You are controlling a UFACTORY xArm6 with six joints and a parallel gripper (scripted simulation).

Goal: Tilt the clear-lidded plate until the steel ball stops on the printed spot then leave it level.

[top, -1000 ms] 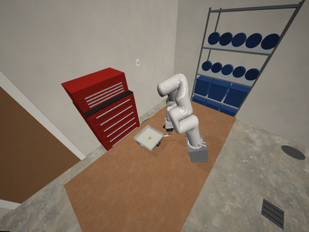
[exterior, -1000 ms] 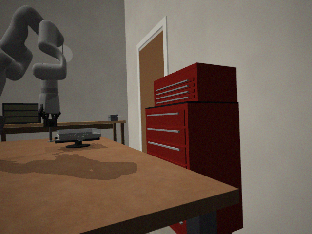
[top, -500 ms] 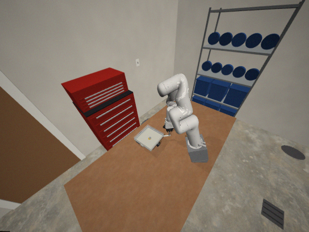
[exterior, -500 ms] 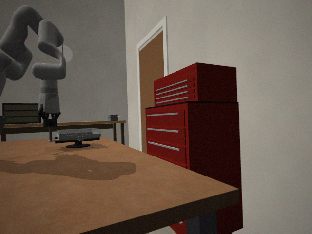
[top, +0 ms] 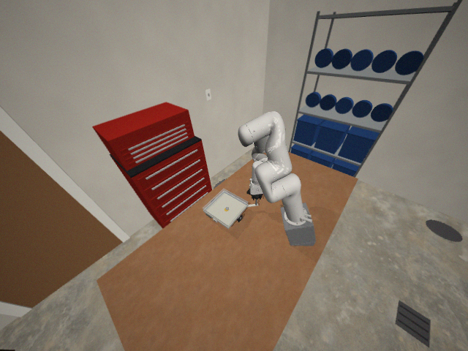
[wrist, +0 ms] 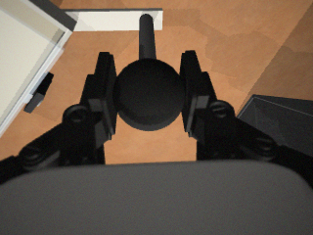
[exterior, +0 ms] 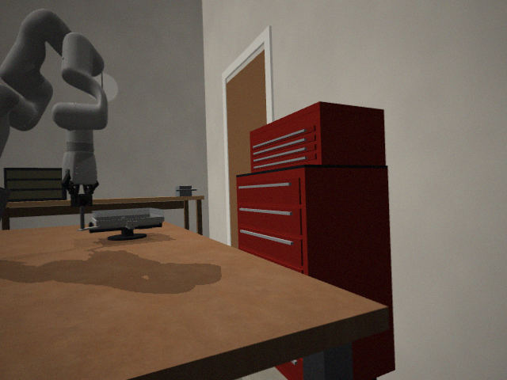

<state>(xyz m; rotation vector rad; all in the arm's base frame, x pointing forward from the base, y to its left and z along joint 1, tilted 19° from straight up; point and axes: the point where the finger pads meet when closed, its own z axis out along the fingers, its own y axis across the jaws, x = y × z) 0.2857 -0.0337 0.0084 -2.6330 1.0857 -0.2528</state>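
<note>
Gripper: the gripper (wrist: 148,100) is clamped on the knob (wrist: 147,97), a dark ball on top of a post (wrist: 147,35); the jaws press it from both sides.
Post: it drops straight below the jaws to a white tab (wrist: 117,20) that sticks out from the plate (top: 211,210).
Plate: just beside the gripper, on the far side of the tab; it sits on a dark pedestal (exterior: 126,236) and looks close to level in the exterior view.
Ball: the ball (top: 227,208) lies at about the plate's middle, on or right against the yellow spot (top: 225,210); too small to judge the offset.
Risk, overshoot: any push on the knob now would tilt the plate and likely roll the ball off the spot.
Risk, release: opening off-centre could drag the knob sideways and leave the plate out of level, or nudge the ball.
Risk, contact: a finger resting on the knob after letting go would count as touching.
Risk, margin: if the ball sits at the spot's edge, small settling could carry it out of tolerance.
Needed: a straight, gentle opening, then a vertical lift away.
</note>
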